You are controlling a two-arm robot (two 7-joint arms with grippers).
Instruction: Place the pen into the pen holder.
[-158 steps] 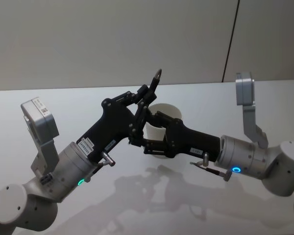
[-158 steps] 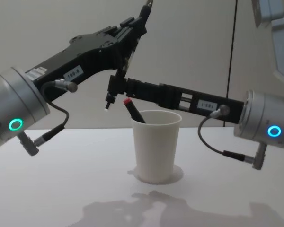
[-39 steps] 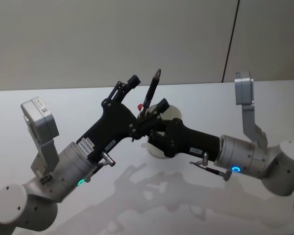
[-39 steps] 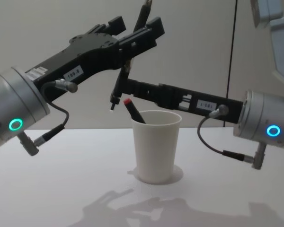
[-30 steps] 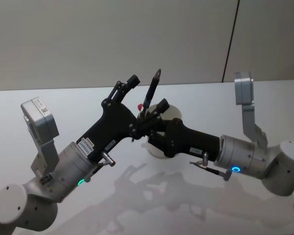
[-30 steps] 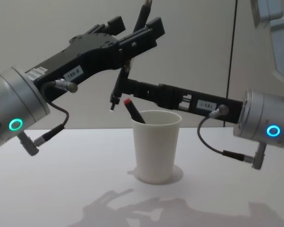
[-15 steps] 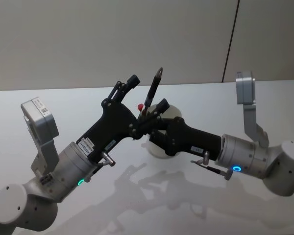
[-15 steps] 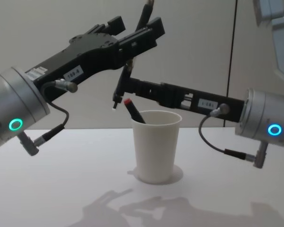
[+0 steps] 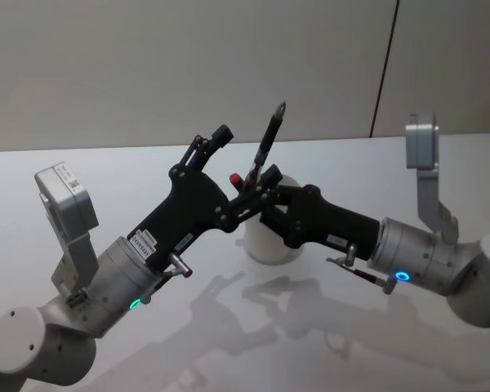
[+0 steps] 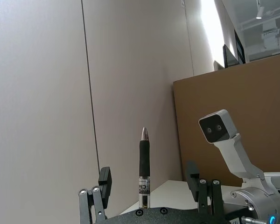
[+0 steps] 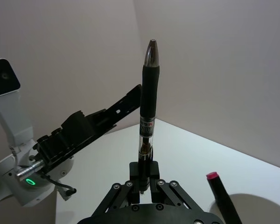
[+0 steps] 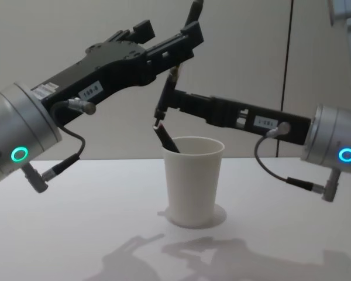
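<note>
Black rubber-gripped pen (image 11: 148, 102), silver-tipped, pinched upright in right gripper (image 11: 143, 175); left gripper (image 10: 149, 198) fingers spread.

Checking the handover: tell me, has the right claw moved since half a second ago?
Yes. In the chest view the right claw, shut on the pen, has shifted rightward, toward above the pen holder, away from the open left claw.
</note>
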